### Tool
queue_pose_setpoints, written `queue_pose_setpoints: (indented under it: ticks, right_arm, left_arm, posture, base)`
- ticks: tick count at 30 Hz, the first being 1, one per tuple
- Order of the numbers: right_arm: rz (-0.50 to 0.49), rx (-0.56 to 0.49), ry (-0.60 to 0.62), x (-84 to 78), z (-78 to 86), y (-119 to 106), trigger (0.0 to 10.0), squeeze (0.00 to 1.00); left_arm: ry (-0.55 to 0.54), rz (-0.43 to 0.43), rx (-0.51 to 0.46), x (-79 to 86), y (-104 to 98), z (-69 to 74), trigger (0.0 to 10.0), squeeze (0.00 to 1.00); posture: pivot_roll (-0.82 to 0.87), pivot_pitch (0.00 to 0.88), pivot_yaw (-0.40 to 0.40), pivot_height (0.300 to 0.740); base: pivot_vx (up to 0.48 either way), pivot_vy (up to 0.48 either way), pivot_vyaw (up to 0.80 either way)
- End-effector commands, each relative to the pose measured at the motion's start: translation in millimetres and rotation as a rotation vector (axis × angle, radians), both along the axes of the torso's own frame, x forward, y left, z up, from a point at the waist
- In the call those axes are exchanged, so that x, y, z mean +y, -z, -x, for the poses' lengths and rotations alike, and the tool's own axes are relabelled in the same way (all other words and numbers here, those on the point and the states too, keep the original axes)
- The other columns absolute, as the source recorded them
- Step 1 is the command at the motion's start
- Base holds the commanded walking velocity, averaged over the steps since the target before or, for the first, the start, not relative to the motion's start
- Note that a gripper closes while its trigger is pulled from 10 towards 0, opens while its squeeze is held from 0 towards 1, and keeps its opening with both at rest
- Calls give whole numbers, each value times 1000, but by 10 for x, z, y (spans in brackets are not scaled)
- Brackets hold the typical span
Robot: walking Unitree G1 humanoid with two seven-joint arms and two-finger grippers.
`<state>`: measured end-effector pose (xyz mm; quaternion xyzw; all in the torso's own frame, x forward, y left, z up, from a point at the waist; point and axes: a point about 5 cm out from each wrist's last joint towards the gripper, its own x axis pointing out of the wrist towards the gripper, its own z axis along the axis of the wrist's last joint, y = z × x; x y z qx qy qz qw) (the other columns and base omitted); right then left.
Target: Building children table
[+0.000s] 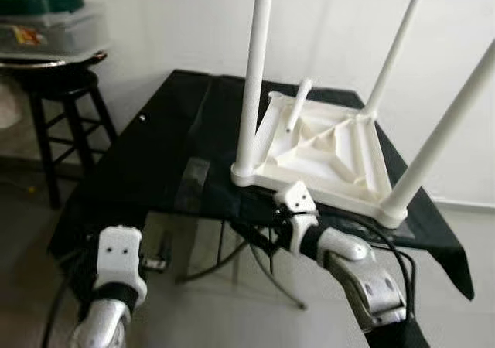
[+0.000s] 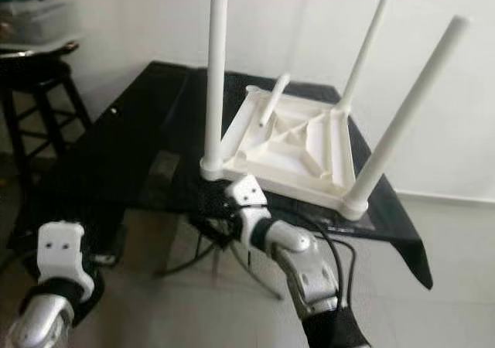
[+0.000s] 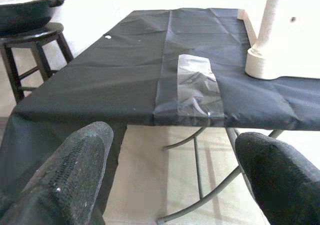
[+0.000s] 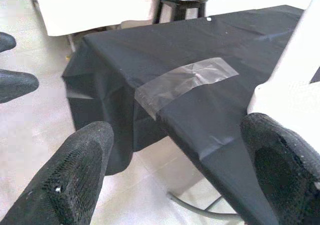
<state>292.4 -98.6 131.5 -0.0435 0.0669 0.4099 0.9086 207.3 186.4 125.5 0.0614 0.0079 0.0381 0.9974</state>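
Left eye view: children table upside-down, legs up

Black-draped tabletop and a stool by the wall

Clear tape crosses the tabletop cloth; a dark wooden stool carries a green-lidded container.

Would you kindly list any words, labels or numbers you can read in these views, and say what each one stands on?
No text can be read.
A red and yellow label sits on the clear container with the green lid on the black stool; it is too blurred to read.
The white children's table and the black cloth carry no print.
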Motion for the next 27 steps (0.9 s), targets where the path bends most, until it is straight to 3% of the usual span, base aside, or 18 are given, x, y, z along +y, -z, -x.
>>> queue_pose_setpoints:
  ticks: [1,27]
  right_arm:
    - [-4,4,-13,36,-6,2,10000,0]
    - [-13,10,-7,35,-27,0,10000,0]
  left_arm:
    - [-5,1,18,28,42,2,10000,0]
    - [5,10,14,48,40,-18,10000,0]
  posture:
    - [-46,0,-145,740]
    - [-55,5,-144,740]
  base:
    - [0,-480,0]
    - [0,-480,0]
